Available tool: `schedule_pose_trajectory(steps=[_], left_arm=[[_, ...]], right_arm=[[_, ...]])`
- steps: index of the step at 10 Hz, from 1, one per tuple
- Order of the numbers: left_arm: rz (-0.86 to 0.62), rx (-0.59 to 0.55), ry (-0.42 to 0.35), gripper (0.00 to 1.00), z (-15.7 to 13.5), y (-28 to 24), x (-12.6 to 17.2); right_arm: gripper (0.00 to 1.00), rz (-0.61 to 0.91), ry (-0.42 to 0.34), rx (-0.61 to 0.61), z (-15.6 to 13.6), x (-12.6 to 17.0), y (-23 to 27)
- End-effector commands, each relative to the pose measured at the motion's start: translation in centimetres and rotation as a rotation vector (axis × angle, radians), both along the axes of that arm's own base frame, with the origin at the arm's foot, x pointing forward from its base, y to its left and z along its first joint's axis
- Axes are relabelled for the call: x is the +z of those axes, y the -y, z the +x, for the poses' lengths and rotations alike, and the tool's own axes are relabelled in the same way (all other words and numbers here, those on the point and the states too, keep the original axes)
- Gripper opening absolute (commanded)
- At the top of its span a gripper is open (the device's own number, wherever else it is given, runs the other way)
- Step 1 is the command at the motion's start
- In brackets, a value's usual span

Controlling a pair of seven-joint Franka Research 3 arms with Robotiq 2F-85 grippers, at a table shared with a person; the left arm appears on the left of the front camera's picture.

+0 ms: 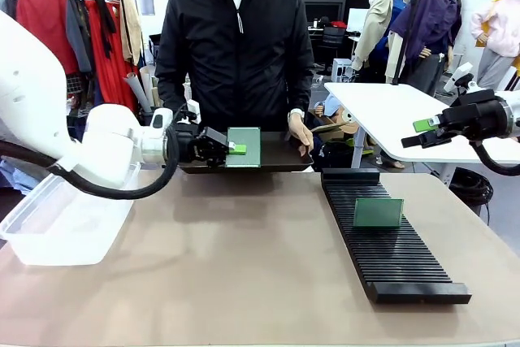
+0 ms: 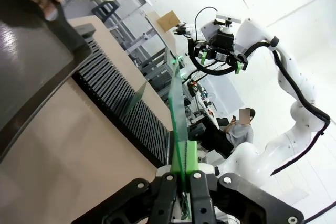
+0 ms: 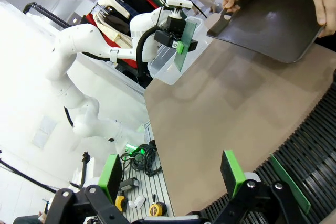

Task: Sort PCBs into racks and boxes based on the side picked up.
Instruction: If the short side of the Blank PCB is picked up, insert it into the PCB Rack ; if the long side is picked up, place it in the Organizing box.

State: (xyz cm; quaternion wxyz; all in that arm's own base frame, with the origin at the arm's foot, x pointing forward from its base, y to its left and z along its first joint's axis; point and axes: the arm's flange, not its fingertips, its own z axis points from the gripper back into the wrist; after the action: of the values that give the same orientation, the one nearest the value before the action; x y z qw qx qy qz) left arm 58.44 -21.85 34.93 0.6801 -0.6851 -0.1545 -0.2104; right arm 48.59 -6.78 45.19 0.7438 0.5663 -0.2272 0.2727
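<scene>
Center frame: matte tan table point(image 1: 244, 266). Far left, clear plastic tub point(image 1: 57, 225), rounded. Right of center, long black slotted rack point(image 1: 382, 241) w/ thin green PCB point(image 1: 378, 212) upright. Dark smooth tray point(image 1: 280, 156) in person's hands. Left gripper point(image 1: 231, 149) pinches flat green PCB point(image 1: 244, 147); right gripper point(image 1: 422, 132) spread. No legible text.

A plain dark green flat PCB point(image 1: 244, 146) is showing against a dark brown shallow tray point(image 1: 280, 154); a long black slotted rack point(image 1: 390, 245) is lying on the tan table point(image 1: 219, 266).
</scene>
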Motion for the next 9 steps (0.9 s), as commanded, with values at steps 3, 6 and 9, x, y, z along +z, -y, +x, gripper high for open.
schedule_pose_trajectory(steps=[3, 6, 9], left_arm=[[0.153, 0.081, -0.015, 0.00, -2.6, -7.5, 4.9], [0.324, 0.128, -0.062, 0.00, -3.4, -13.5, 8.0], [0.455, 0.190, -0.172, 0.00, -4.3, -19.9, 11.3]], right_arm=[[1.00, -0.010, 0.007, -0.007, 0.1, 0.2, -0.2], [1.00, -0.010, 0.007, -0.007, 0.1, 0.2, -0.2], [1.00, -0.010, 0.007, -0.007, 0.1, 0.2, -0.2]])
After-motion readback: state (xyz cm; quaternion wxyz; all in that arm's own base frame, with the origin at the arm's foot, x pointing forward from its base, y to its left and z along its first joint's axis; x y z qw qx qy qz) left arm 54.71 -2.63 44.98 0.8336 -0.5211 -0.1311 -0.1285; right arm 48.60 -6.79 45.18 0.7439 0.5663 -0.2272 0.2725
